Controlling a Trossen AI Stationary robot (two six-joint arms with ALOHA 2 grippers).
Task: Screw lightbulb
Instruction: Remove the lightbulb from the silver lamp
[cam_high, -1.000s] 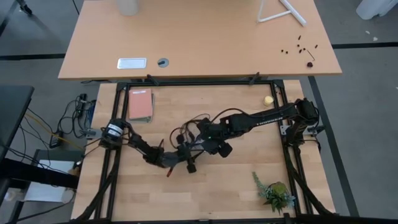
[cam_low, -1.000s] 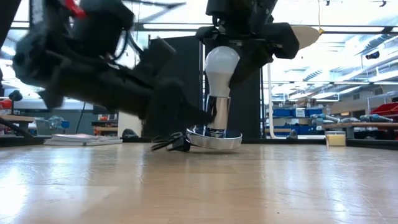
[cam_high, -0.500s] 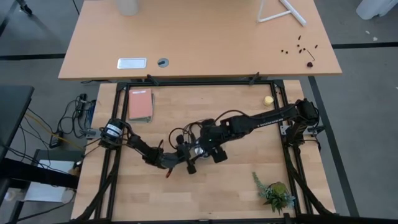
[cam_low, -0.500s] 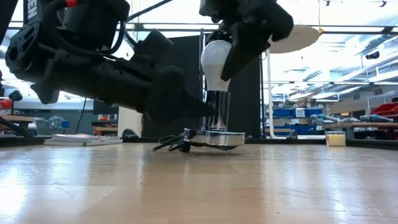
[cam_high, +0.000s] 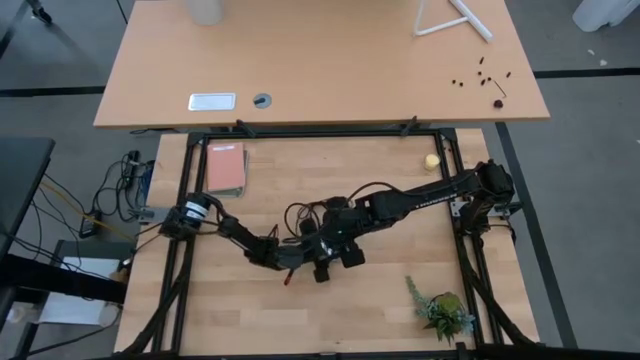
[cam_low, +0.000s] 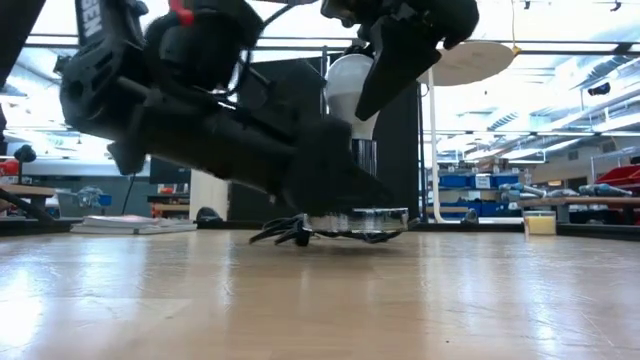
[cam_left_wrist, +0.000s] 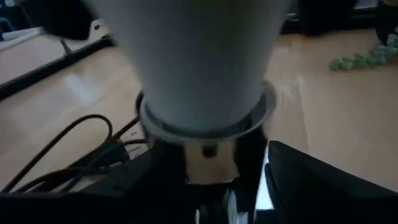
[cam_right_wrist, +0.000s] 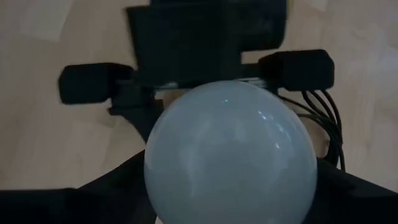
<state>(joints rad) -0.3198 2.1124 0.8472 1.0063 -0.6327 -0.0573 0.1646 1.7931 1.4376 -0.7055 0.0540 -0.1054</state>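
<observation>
The white lightbulb (cam_low: 345, 90) (cam_right_wrist: 230, 149) stands upright with its screw end in the silver socket, whose round base (cam_low: 365, 218) sits on the table. My right gripper (cam_low: 372, 55) reaches down from above and is shut on the bulb's globe. My left gripper (cam_left_wrist: 205, 190) (cam_high: 308, 257) lies low and nearly level. Its fingers stand apart on either side of the socket's stem below the rim (cam_left_wrist: 205, 121). In the low view it hides the stem, and in the high view the right hand hides the bulb. My right gripper pinches the bulb's round globe (cam_right_wrist: 155, 186) between its two fingers, coming from above and slanting down. One finger (cam_low: 395, 60) lies against the globe's side. The bulb stays upright in the socket. My left gripper: I cannot tell whether its fingers touch the stem.
The socket's black cord (cam_low: 280, 232) (cam_left_wrist: 68, 155) trails on the table beside the base. A reddish book (cam_high: 226, 168) lies far left, a yellow candle (cam_high: 432, 160) far right and a small green plant (cam_high: 442, 310) near right.
My left gripper has slid low over the table toward the right edge, farther around the socket, and now hides its stem in the low view. My right gripper has rolled about the bulb while staying over it. The socket base has shifted slightly.
</observation>
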